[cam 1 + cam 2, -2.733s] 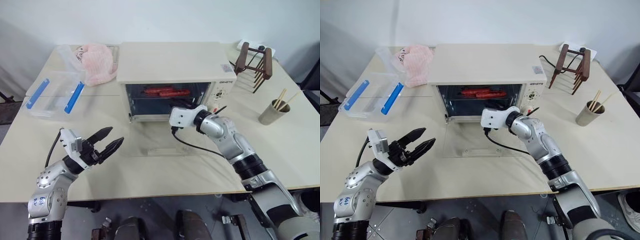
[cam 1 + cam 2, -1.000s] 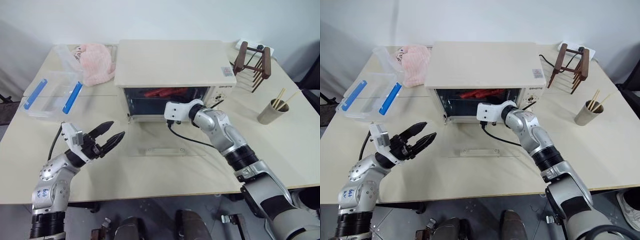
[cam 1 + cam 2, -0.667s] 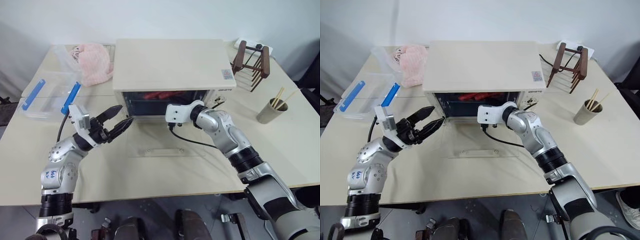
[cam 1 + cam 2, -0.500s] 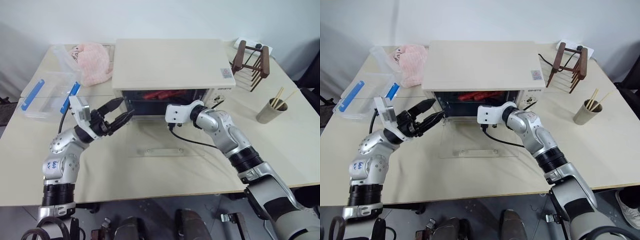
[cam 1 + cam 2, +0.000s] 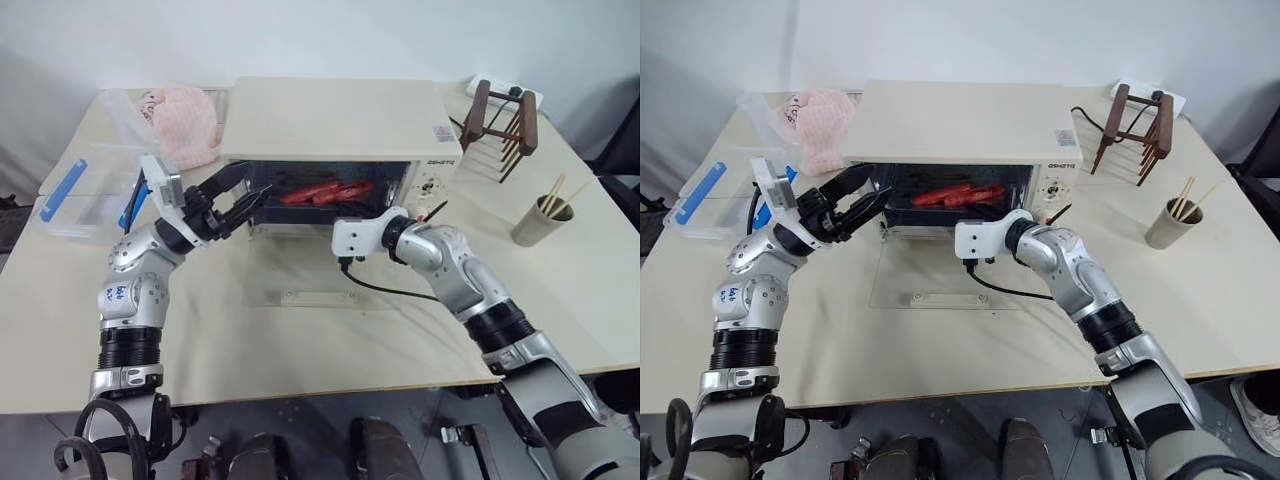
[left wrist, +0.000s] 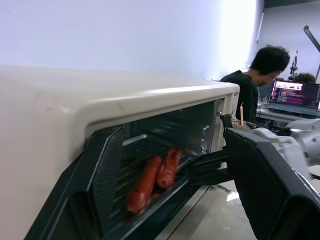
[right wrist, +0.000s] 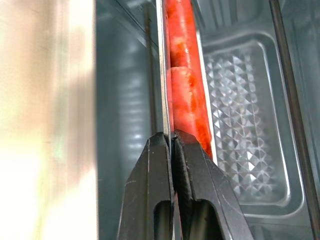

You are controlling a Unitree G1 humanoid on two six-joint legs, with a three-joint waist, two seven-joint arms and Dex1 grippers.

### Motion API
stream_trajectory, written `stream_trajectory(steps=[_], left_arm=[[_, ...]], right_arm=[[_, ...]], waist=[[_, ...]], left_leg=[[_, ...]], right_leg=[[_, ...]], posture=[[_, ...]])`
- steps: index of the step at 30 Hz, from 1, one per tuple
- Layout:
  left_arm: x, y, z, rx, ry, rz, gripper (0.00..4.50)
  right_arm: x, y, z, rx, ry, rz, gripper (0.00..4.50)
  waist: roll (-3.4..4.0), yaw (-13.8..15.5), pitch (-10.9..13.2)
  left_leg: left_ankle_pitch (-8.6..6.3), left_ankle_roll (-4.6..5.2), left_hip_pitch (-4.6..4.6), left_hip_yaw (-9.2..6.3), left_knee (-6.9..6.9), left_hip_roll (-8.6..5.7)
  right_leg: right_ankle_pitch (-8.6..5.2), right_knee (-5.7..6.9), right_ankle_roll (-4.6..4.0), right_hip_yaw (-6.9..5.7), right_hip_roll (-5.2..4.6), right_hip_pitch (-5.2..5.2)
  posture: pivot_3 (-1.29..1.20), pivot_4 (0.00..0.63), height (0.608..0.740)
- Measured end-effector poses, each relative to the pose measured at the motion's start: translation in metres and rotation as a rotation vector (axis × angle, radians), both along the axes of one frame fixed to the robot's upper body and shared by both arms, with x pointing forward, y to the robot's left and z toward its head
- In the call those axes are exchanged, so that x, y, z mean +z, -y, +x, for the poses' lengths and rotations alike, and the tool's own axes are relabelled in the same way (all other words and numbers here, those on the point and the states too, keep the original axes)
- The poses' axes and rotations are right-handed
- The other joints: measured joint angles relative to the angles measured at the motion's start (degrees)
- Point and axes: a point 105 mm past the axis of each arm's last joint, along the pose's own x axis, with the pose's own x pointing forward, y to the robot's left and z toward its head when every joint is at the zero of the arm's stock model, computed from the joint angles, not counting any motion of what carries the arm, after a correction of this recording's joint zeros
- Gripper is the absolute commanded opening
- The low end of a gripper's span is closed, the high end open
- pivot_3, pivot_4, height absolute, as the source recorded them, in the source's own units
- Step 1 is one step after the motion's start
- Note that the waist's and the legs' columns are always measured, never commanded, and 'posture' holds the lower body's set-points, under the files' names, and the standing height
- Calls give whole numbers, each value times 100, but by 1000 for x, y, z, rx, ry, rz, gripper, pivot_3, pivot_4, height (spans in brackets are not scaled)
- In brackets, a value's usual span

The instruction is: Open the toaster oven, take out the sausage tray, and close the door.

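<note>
The toaster oven [image 5: 335, 130] is sitting toward the back edge of the table [image 5: 560, 290], about midway along it, with its door [image 5: 320, 285] lying folded down flat on the tabletop in front of the opening. Inside the cavity the sausage tray [image 5: 318, 200] is resting with two reddish sausages [image 5: 322, 192] on it, near the mouth of the oven.

The right gripper [image 7: 171, 142] is reaching level into the opening from the front — its two black fingers are pressed together on the thin front rim of the sausage tray, as the right wrist view is showing, with the sausages lying just past the fingertips. The oven's ribbed metal floor is shining below the tray.

The left gripper [image 5: 243, 195] is hanging at the left end of the oven's opening, raised off the tabletop, with its fingers spread apart and nothing between them. In the left wrist view the sausages are showing between the two spread fingers, well inside the oven.

Toward the back left corner of the table a clear plastic box [image 5: 95, 185] with blue clips is sitting, and a pink cloth [image 5: 190, 125] is lying behind it. At the back right corner a dark wooden rack [image 5: 502, 118] is standing — nearer the right edge, a cup [image 5: 535, 225] is holding chopsticks. A person [image 6: 252, 85] is showing in the background of the left wrist view.
</note>
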Motion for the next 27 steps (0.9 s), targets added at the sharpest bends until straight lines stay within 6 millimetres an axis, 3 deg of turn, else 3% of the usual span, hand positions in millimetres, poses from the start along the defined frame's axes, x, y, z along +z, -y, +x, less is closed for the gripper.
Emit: stream_trajectory(steps=[17,27], left_arm=[[-10,-1,1,-24,-83,-1,3385],[-13,-4,1,-29,-109,9,3385]], right_arm=[[-14,25,-60,42,-71,7,16],[-30,37,-77,69,-81,-30,16]], waist=[[-2,281,1],[-4,288,1]], left_leg=[[0,0,0,4,14,-2],[0,0,1,4,15,-3]], right_leg=[[0,-6,0,3,1,5],[0,-12,0,2,1,10]], posture=[[0,150,740],[0,150,740]])
